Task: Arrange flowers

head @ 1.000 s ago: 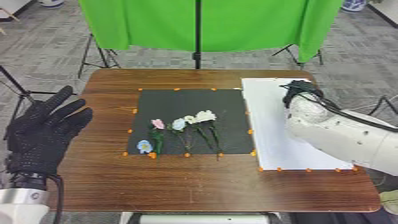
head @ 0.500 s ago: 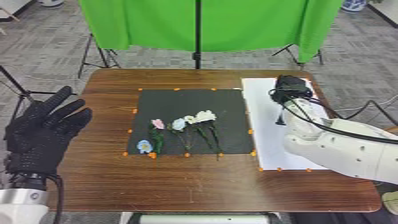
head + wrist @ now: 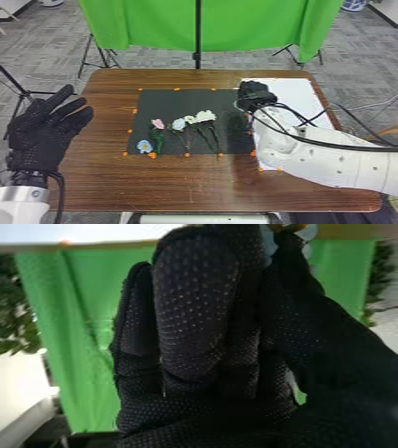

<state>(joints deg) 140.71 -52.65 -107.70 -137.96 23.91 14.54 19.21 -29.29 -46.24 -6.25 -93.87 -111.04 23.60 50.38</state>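
Flowers (image 3: pixel 205 115), five on the black mat (image 3: pixel 178 102), lie in its near half; I see them on one brown table (image 3: pixel 178 185), which spreads around that mat. One green cloth (image 3: pixel 142 25) hangs beyond the mat, and one white sheet (image 3: pixel 302 102) lies along its right side. Of my two hands, my left hand (image 3: pixel 40 132) is left of the mat, fingers apart. My right hand (image 3: pixel 257 93) is above the mat's right edge, fingers close together, thumb pressed in; I cannot tell how many blooms, if any, are pinched at the tips. Two white heads are near the mat's middle, with one pale blue head (image 3: pixel 179 124) just left of them. One blue head (image 3: pixel 144 146) is at the mat's near left corner, and one pink head (image 3: pixel 158 123) stands farther in. Small orange marks (image 3: pixel 135 111) dot the mat's border, too many to count surely.
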